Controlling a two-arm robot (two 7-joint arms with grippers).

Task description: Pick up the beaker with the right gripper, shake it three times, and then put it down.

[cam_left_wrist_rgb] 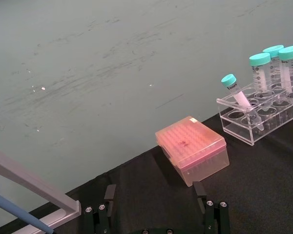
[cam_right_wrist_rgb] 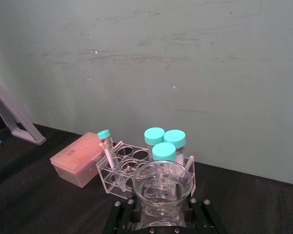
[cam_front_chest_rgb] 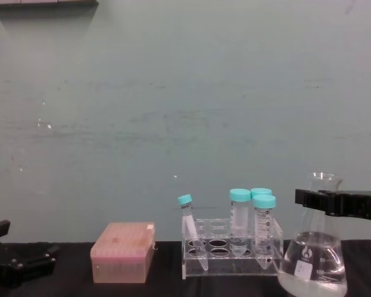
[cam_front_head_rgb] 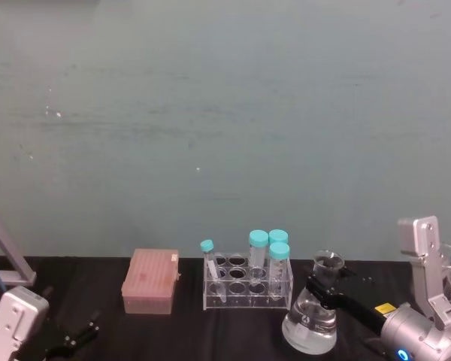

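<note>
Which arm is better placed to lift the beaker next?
Right. The right tool sits around the beaker at its neck; the left tool rests open at the far left, beyond the pink tip box, well away from it.

A table [cam_front_head_rgb: 210, 331] stood before a wall, bearing a box [cam_front_head_rgb: 150, 282], a rack [cam_front_head_rgb: 248, 289] and a beaker [cam_front_head_rgb: 310, 323] in a row.
The box lay left, the rack in the middle, the beaker just right of it and nearer the front. Three tubes [cam_front_head_rgb: 270, 252] stood in the rack's right end. The right gripper [cam_front_chest_rgb: 319, 201] sat round the beaker's neck; the left gripper [cam_front_head_rgb: 86, 331] was front left.
</note>
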